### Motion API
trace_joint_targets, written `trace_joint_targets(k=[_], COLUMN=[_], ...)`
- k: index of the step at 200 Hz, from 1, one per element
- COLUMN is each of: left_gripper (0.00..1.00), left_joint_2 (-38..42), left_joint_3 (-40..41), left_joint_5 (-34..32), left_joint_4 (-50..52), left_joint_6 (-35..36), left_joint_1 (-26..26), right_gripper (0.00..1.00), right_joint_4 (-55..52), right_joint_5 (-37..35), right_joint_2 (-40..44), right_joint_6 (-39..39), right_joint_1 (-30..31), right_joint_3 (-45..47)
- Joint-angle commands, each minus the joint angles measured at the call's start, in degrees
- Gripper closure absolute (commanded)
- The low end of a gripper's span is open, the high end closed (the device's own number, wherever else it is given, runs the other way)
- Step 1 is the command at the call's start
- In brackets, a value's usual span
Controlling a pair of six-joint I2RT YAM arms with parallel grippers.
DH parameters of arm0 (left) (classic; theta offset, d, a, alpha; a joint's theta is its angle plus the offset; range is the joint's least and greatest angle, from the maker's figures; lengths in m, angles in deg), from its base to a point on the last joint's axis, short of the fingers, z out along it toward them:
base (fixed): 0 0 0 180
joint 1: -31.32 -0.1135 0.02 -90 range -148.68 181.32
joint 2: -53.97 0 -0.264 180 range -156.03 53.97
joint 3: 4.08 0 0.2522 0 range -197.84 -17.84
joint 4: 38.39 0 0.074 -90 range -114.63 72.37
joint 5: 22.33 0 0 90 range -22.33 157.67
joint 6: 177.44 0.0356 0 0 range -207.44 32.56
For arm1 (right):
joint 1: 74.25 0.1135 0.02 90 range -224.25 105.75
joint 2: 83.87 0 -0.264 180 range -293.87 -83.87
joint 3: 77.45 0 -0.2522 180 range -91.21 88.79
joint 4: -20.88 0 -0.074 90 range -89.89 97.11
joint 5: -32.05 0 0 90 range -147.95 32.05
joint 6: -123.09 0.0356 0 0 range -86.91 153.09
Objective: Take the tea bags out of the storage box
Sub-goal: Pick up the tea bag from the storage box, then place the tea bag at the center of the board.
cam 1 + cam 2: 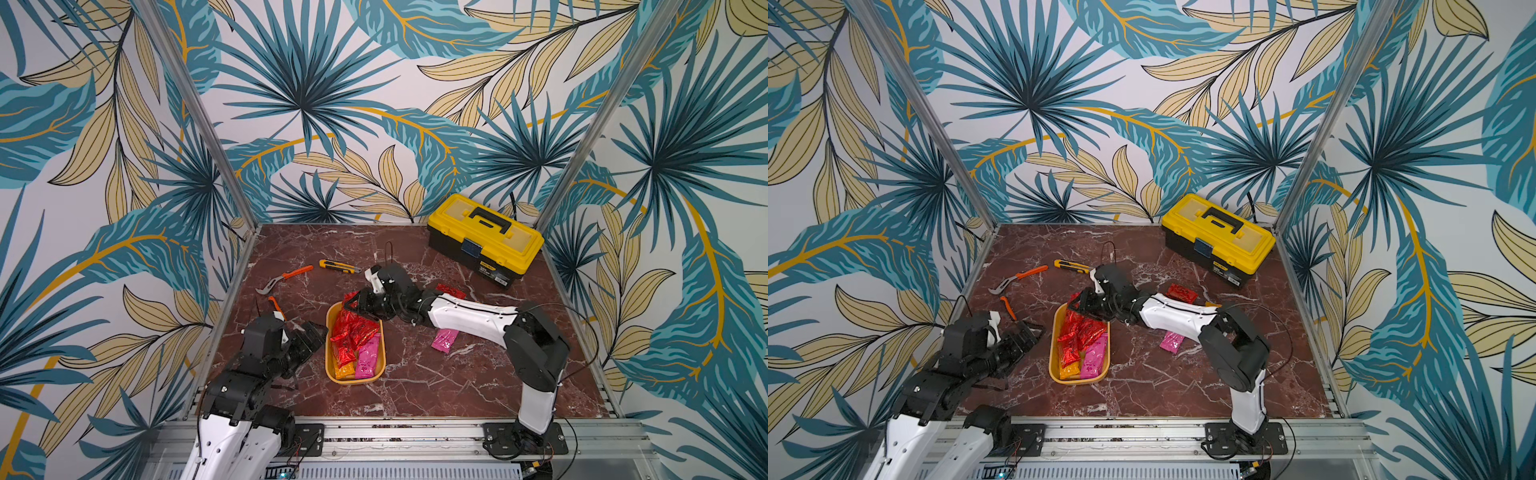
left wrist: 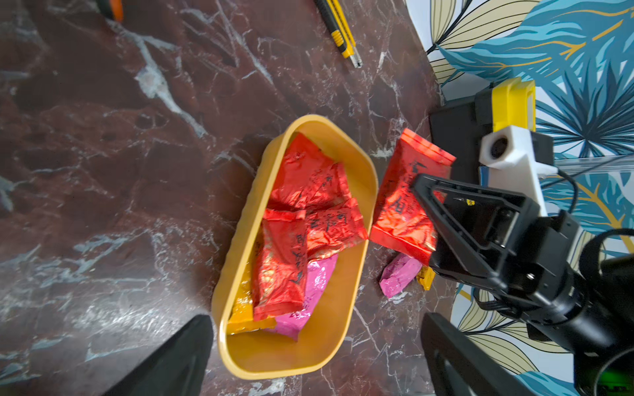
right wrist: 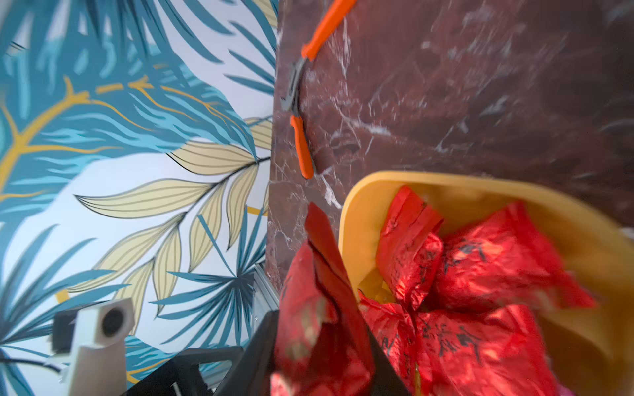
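Red tea bag (image 2: 401, 192), partly hidden, apparently clamped

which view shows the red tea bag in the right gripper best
The left wrist view: the red tea bag shows nearly whole and sharp, pinched by the right gripper by the yellow tray's rim. The right wrist view has it close but blurred and cropped. In both top views the gripper hides nearly all of it.

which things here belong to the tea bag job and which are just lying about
Job: mustard-yellow plastic tray; shiny foil sachets in it; red foil sachet in the right gripper; pink sachet outside.
Lying about: yellow-lidded black toolbox; yellow utility knife; orange-handled pliers.
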Motion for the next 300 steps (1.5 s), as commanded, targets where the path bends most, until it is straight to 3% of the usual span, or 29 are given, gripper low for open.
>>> trace_joint_targets(k=[1,33,77,110,187,213,272,300], left_gripper=[0.0,0.0,0.0,0.0,0.0,0.0,0.0,0.0], left_joint_2=[-5.9,-18.1,-33.7,-39.3,-33.1,-30.4,-24.0,-21.1], left_joint_3=[-5.6,-10.6,-15.8,-15.0,-6.9,-4.8,-1.5,-0.1], left_joint_5=[2.0,7.3,3.6,3.6,1.8,1.6,1.1,1.2], left_joint_4=[-7.4,-16.4,-24.4,-28.9,-27.0,-26.0,-23.4,-22.5], left_joint_6=[3.0,2.1,1.0,-0.7,-2.2,-2.6,-3.1,-3.4], left_joint_1=[-0.3,1.2,14.6,19.8,20.2,19.8,18.2,17.4], right_gripper=[0.64,0.64,0.64,0.64,0.64,0.64,0.63,0.56], right_joint_4=[-2.7,-5.3,-6.1,-7.3,-15.9,-24.7,-29.1,-31.4], right_joint_5=[0.2,0.7,2.5,3.3,8.3,9.9,10.9,7.8], right_joint_2=[4.9,8.7,4.8,-2.6,-17.1,-20.9,-24.3,-23.6], right_joint_6=[-3.0,-5.5,-7.2,-8.2,-14.2,-18.7,-22.5,-24.2], right_joint_1=[-4.4,-11.2,-19.2,-21.8,-22.7,-22.9,-22.9,-23.0], right_joint_3=[3.1,6.3,7.5,3.4,-12.2,-18.3,-21.7,-21.5])
